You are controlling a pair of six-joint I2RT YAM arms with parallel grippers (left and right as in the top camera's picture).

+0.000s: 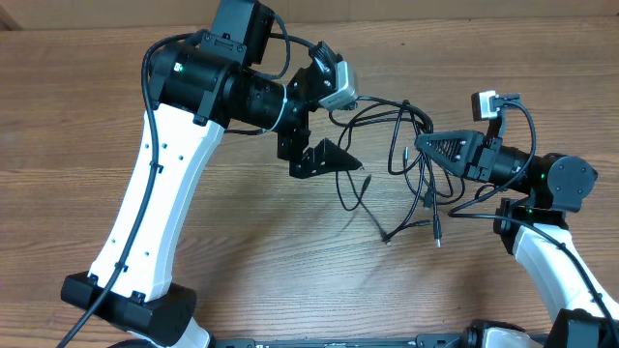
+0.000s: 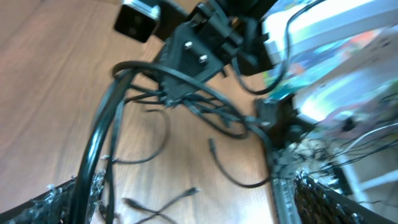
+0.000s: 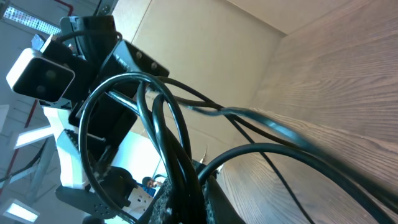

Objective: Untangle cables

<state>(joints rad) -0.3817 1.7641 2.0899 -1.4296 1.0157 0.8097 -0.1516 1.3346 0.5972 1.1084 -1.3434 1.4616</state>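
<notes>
Right gripper point(image 1: 427, 145) pinches the cables point(image 1: 414, 121) tight; left gripper point(image 1: 314, 159), just beside the cables, gapes empty. A hard pull could tighten their snarl.

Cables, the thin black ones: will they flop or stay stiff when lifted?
Probably floppy: the cables curl in loose loops and sag from the right hand. Likely light, being so thin. Tangled loops would probably drag along together.

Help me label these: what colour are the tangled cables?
Black cables, clearest in the overhead view.
</notes>
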